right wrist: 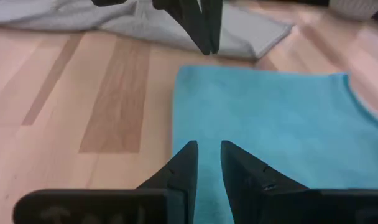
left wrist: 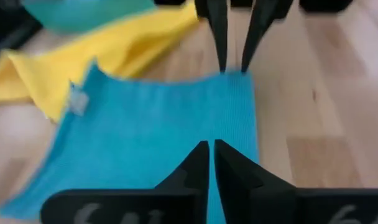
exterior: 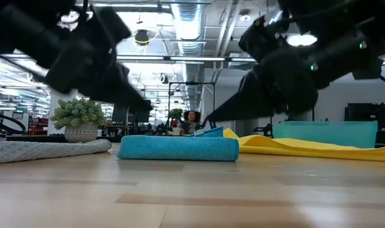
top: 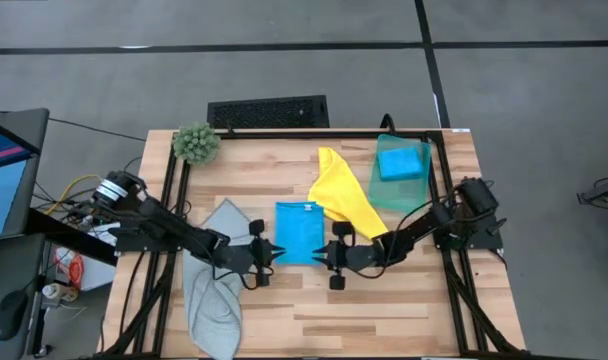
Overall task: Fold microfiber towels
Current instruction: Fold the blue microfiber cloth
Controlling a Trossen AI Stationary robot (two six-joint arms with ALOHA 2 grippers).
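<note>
Both tools hover over opposite lower corners of the blue towel at the centre of the surface.

The blue microfiber towel (top: 300, 232) lies flat at mid-frame in the high view, its long axis running up and down the picture, already doubled to judge by its thick edge in the low view. The left tool (top: 268, 250) sits at its lower left corner with fingers pressed together above the cloth edge; the right tool (top: 322, 252) hovers over the lower right corner, fingers narrowed with a slim gap left. The two are equally near, facing each other across the towel's short side, so the likely fold carries that near edge up-frame along the long axis. Around it: yellow towel (top: 342, 195) touching its upper right, grey towel (top: 214, 280) at lower left, teal plastic bin with a second blue towel (top: 401, 161) in it at upper right, all on the wooden surface (top: 384, 310).
</note>
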